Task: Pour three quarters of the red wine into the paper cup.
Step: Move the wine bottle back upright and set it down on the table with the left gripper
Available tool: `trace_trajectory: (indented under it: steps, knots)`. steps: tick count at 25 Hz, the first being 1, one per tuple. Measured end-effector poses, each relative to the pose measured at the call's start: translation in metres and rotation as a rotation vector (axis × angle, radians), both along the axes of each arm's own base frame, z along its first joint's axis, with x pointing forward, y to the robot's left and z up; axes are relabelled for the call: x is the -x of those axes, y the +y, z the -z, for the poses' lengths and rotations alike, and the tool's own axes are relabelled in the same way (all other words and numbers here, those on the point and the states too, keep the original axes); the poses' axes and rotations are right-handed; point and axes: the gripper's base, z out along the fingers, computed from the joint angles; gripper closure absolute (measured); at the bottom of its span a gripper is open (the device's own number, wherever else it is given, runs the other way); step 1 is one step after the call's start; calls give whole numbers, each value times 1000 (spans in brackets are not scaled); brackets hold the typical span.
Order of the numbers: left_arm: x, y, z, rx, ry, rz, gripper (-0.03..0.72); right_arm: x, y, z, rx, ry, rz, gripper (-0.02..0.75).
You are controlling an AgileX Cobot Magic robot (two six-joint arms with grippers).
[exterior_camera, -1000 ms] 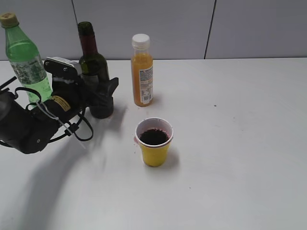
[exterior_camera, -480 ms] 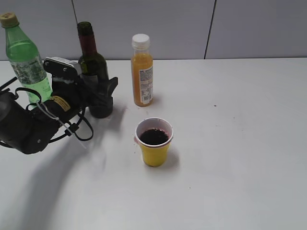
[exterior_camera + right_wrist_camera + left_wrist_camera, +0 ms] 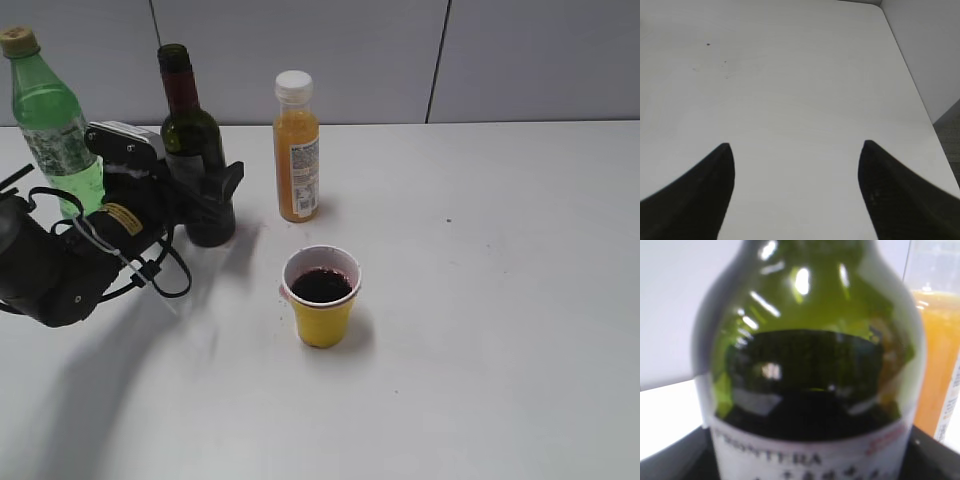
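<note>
Exterior view is showing the paper cup point(image 3: 321, 296) at bench centre already holding dark red wine point(image 3: 320, 285), so the pour is looking done. The wine bottle point(image 3: 195, 160) is standing upright at ten o'clock from it, between the left gripper's point(image 3: 205, 200) jaws; whether they are gripping or letting go I cannot tell. The right gripper point(image 3: 796, 187) is hanging wide open, holding nothing.
</note>
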Motion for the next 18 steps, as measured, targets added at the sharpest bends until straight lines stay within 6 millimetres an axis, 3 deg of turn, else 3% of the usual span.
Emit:
trace_trajectory:
  steps: [9, 18]
  knots:
    - [1, 1, -14, -24, -45, 0, 77, 0, 0, 0, 0, 0, 0, 155]
    - [30, 13, -15, -132, -12, -17, 77, 0, 0, 0, 0, 0, 0, 155]
